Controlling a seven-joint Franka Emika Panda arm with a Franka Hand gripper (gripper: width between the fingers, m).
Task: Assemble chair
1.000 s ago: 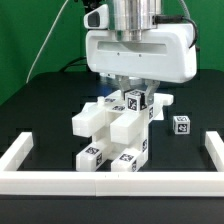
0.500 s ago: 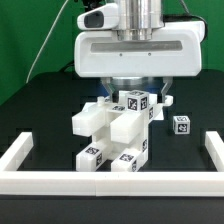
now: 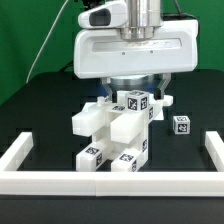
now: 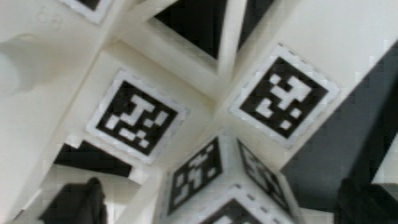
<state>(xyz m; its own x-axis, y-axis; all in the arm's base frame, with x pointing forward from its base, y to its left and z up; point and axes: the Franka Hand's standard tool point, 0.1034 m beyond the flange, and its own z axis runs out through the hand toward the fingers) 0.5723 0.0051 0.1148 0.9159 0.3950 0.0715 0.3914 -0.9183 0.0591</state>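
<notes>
Exterior view shows the half-joined chair [image 3: 112,135] in the middle of the tabletop [image 3: 40,115], directly under the jaws, which are wide open, and I judge any lift should go straight up, not nudging the tagged top block [image 3: 135,101].

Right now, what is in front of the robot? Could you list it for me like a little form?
surface: black table, edged by a low white border rail
main thing: chair parts, white blocks with black-and-white tags, stacked together mid-table
loose piece: small tagged block, apart from the stack, on the exterior view's right
gripper: directly above the stack; its fingers are spread wide open, on either side of the tagged top block
wrist view: close-up of square tags on white faces
</notes>
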